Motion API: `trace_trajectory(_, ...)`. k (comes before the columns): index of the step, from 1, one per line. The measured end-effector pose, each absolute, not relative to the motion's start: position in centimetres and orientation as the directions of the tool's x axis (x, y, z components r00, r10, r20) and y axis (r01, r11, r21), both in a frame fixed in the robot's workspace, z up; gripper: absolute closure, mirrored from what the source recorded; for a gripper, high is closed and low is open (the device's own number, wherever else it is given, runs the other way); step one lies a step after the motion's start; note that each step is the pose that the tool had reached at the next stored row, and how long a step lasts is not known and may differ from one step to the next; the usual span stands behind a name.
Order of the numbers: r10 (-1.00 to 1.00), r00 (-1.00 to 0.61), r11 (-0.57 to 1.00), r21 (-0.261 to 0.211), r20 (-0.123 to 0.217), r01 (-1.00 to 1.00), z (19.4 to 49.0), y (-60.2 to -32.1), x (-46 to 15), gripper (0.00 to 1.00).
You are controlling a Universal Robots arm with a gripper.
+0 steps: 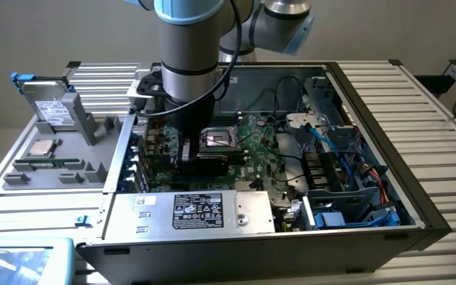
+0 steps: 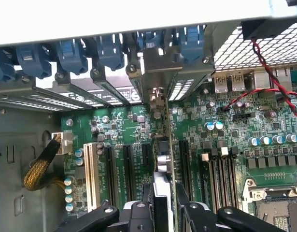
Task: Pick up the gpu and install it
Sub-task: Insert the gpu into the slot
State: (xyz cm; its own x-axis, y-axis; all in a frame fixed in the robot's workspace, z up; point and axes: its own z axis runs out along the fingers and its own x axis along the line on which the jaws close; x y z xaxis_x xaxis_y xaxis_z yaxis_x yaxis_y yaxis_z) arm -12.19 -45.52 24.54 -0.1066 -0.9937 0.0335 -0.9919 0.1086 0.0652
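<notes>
Here, an inventory of the open computer case (image 1: 418,196). Gripper (image 2: 163,205): lowered inside the case over the motherboard (image 2: 235,145), fingers (image 2: 187,212) clamped on the gpu (image 2: 163,145). Gpu: held edge-on and upright above the expansion slots (image 2: 126,166), its metal bracket (image 2: 155,94) meeting the rear slot covers. Parts tray (image 1: 54,169): at nine o'clock of the case, carrying a hard drive (image 1: 52,110).
</notes>
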Motion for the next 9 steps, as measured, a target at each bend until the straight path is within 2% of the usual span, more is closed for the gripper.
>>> trace_trajectory(9, -0.994, -0.106, 0.108, 0.065, 0.033, -0.992, 24.51, -45.54, -12.16, 0.71)
